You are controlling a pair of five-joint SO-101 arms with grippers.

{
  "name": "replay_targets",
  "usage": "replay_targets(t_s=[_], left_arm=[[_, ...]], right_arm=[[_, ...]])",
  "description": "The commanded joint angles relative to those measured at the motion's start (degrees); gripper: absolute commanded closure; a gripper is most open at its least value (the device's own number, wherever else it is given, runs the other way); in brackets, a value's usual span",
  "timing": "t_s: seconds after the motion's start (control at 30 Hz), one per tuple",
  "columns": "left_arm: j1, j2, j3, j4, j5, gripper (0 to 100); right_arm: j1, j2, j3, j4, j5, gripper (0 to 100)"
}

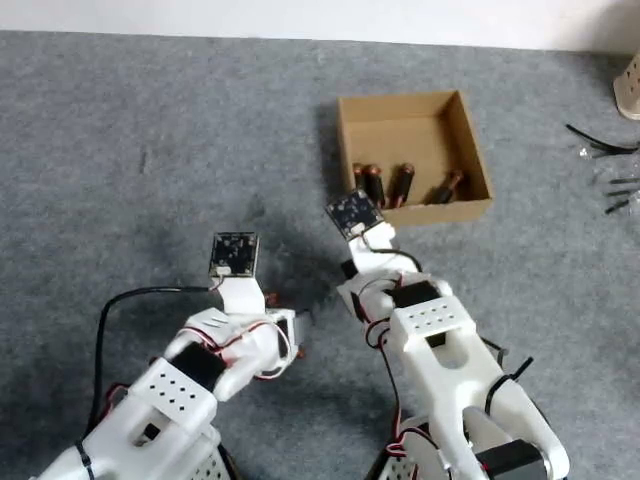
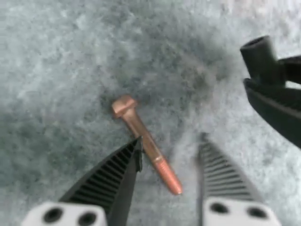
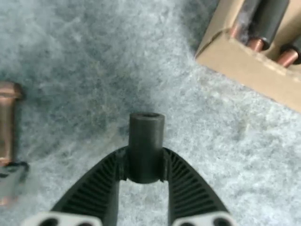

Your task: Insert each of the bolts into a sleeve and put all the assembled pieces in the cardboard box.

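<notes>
Left claw (image 2: 170, 140), left wrist view: fingers spread wide, astride the threaded half of one copper bolt (image 2: 149, 148). One fingertip sits just beside the shank; contact cannot be confirmed. This bolt lies flat on the grey desk (image 2: 70, 56), bare of any sleeve. At the frame's edge, one black sleeve (image 2: 257, 59) is carried by the other arm.

Right wrist view: right claw (image 3: 146, 160) is clamped on that one black sleeve (image 3: 146, 141), gripped at its lower part, open bore facing away from the claw. The loose bolt (image 3: 7, 122) shows at one edge, lying on the desk. A corner of the cardboard box (image 3: 244, 66) shows at the opposite side, with assembled pieces (image 3: 268, 21) inside; their count cannot be settled from this angle.

High view: one cardboard box (image 1: 415, 108) stands on the desk beyond the two arms. Four assembled pieces (image 1: 402, 183) lie along its near wall. Both arms are lowered side by side just short of the box.
</notes>
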Motion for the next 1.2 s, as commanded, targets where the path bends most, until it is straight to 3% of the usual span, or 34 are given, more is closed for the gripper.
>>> replay_targets(t_s=[0.0,0.13,0.33,0.7,1.0,1.17], left_arm=[[-2.1,0.3,-0.5,1.1,0.6,75],[-2.1,0.3,-0.4,1.1,0.9,83],[-2.0,1.4,-0.2,1.1,0.8,83],[-2.1,26.3,-13.7,3.1,5.9,83],[-4.4,36.5,-21.2,2.9,8.2,83],[-5.0,43.1,-24.5,-1.3,12.2,83]], right_arm=[[0.6,-1.0,-0.2,-1.5,0.1,99.4],[0.6,-1.0,-0.1,-1.5,0.0,99.4],[0.6,-1.0,-0.1,-1.5,-0.1,99.4],[0.6,-1.0,0.0,-1.5,-0.1,99.4],[0.6,-1.0,0.0,-1.5,-0.1,99.4],[0.6,-1.0,0.0,-1.5,-0.1,99.4]])
